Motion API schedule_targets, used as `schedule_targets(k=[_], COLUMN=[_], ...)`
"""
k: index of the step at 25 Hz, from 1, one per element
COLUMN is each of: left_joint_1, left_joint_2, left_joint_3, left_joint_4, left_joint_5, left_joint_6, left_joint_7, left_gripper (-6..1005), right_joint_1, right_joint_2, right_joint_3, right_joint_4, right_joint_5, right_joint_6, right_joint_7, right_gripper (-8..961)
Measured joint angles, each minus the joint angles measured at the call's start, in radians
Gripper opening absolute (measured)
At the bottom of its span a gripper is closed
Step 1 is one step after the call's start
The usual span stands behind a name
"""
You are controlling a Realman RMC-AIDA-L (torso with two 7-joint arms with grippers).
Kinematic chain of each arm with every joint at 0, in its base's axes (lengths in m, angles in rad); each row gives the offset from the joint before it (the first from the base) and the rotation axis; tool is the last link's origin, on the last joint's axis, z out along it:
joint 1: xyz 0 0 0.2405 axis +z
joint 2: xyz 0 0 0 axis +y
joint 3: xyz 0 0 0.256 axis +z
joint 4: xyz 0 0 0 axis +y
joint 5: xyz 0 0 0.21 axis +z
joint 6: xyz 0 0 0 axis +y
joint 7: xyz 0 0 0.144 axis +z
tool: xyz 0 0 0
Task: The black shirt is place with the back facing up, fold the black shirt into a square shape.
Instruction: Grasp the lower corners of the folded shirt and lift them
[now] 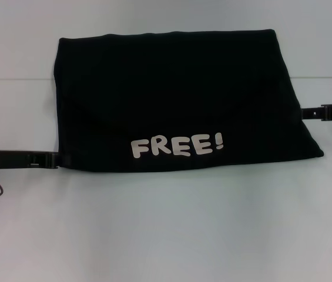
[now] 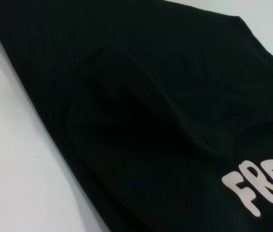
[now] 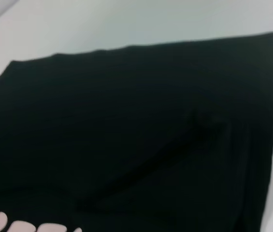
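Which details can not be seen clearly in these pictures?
- Left hand, head view: its tips meet the black shirt edge, black against black, so open or shut is unclear.
- Right hand, head view: the same.
- Sleeves and neckline: folded under the shirt in every view.
- FREE! print: cut off by the frame edge in both wrist views.

the black shirt (image 1: 177, 100) bears pale block letters reading "free!" near its front edge.
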Motion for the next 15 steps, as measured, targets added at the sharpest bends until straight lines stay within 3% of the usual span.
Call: schedule_targets(k=[11, 15], left_joint_1=[-0.001, -0.003], left_joint_2=[0.003, 0.004], left_joint_3=[0.001, 0.000], left_joint_4=[0.001, 0.001], left_joint_5=[-0.001, -0.001], left_joint_6=[-0.010, -0.011], left_joint_7=[0.000, 0.000], left_gripper=[6, 6], right_joint_1=[-0.006, -0.011], right_joint_2=[-0.018, -0.018], right_joint_3=[-0.052, -0.053], right_joint_4=[0.098, 0.106], right_joint_5=[-0.029, -0.029], right_joint_6=[0.007, 0.009], right_joint_7=[0.027, 0.027], right_gripper=[764, 662])
